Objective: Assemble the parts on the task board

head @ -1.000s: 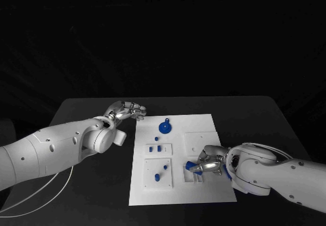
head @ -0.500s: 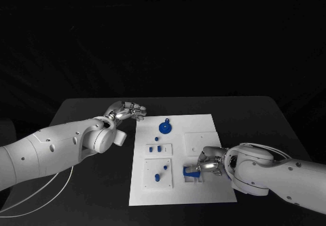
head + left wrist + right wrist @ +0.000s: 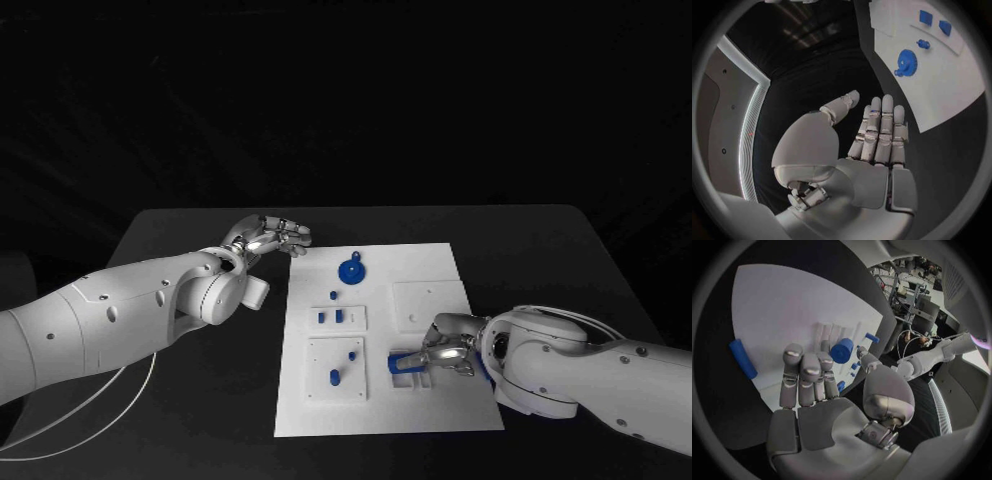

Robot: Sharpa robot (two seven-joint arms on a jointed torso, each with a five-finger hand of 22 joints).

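Observation:
The white task board [image 3: 433, 270] lies mid-table. My right hand [image 3: 440, 352] hovers over its near right corner, thumb and a finger pinching a blue cylinder [image 3: 842, 350] held above a slotted white plate [image 3: 411, 368]; the cylinder [image 3: 405, 364] shows blue there. A blue rod [image 3: 742, 358] lies flat on the board beside this hand. A blue gear [image 3: 349, 269] rests near the far edge, and two blue pegs [image 3: 330, 316] stand in a small plate. My left hand [image 3: 271, 235] is off the board's far left corner, fingers straight, thumb apart, holding nothing [image 3: 876, 135].
More blue pieces lie on the near left plate [image 3: 335, 377] and one small one below the gear [image 3: 332, 295]. The left wrist view shows the gear [image 3: 906, 64] and pegs [image 3: 926, 17] ahead of the hand. Bare black table [image 3: 577, 250] surrounds the board.
My right hand has barely moved, still holding the blue cylinder above the slotted plate. The left arm has stayed still.

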